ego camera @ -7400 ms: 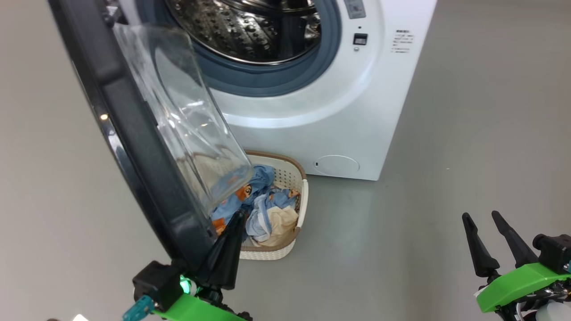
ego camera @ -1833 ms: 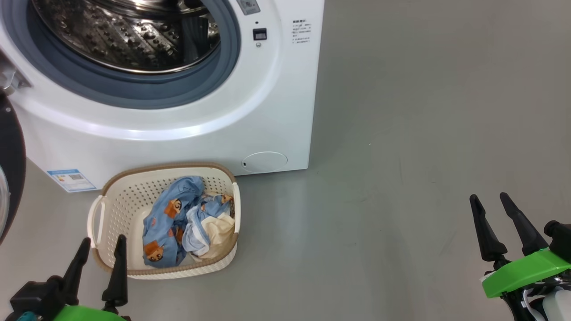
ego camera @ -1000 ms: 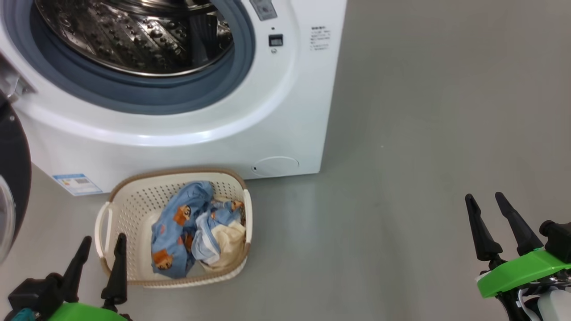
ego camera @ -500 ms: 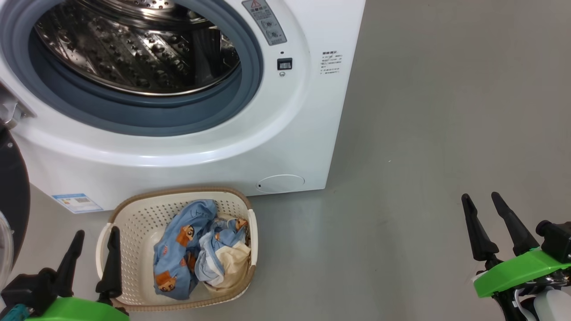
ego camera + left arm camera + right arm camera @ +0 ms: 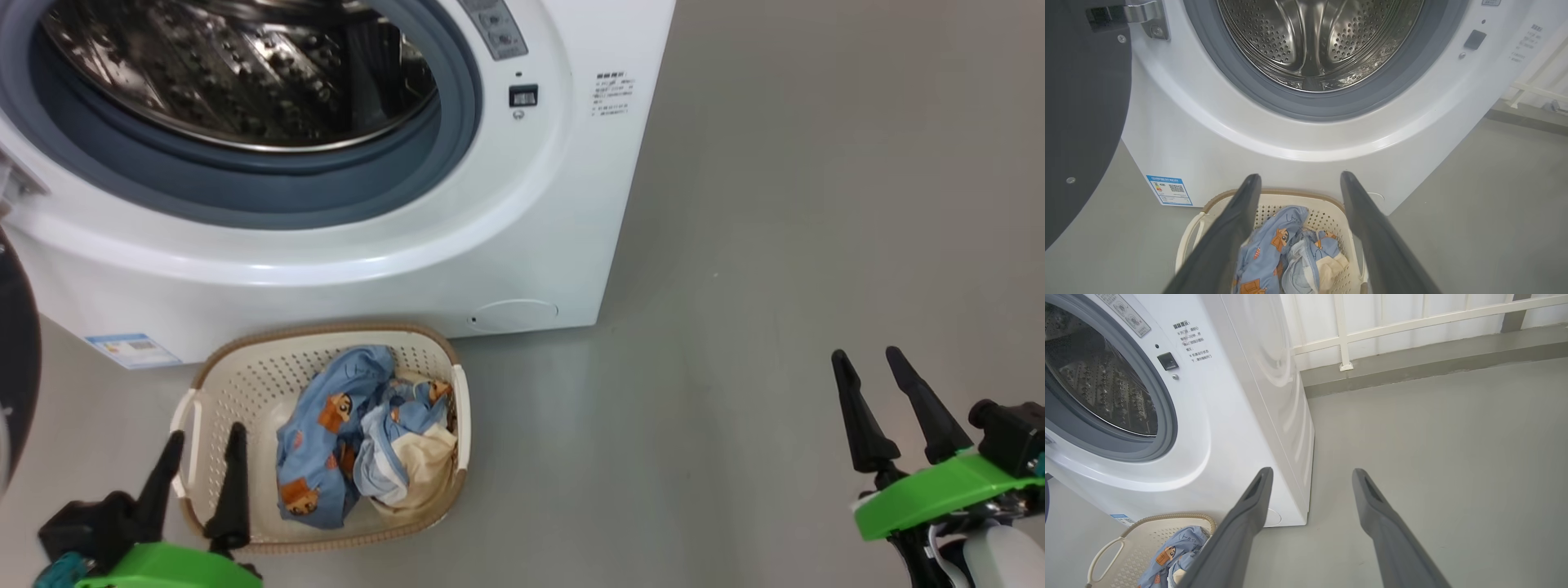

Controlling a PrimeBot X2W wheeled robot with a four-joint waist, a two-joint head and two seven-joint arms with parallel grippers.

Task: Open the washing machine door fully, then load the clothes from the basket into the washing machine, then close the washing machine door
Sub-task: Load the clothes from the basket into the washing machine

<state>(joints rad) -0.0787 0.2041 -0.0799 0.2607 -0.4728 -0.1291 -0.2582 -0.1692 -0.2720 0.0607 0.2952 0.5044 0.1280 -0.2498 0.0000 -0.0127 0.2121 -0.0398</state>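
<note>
A smooth grey floor point(image 5: 775, 286) spreads across the foreground and runs back to a pale wall with a white railing point(image 5: 1412, 328) at its foot. Nearest on the left, the left gripper point(image 5: 206, 433) hangs with its two dark fingers spread wide and nothing between them. It sits over the near left corner of the basket point(image 5: 326, 331); its tips seem to be clear of the rim, though the angle makes that hard to judge. The cream basket stands on the floor just in front of the washing machine point(image 5: 531, 204). The clothes point(image 5: 326, 441) lie heaped in its right half, light blue with orange-brown animals beside a cream piece. Far off to the right, the right gripper point(image 5: 864, 354) hovers above bare floor, equally spread and holding nothing. Behind the basket, a blue label sticker point(image 5: 131, 349) and a small round white flap point(image 5: 514, 314) mark the machine's lower front. Above them, the grey-blue gasket point(image 5: 326, 188) rings the steel drum point(image 5: 245, 82), which is exposed. The washing machine door point(image 5: 16, 367) is swung out to the left, its black ring cut by the frame edge.
</note>
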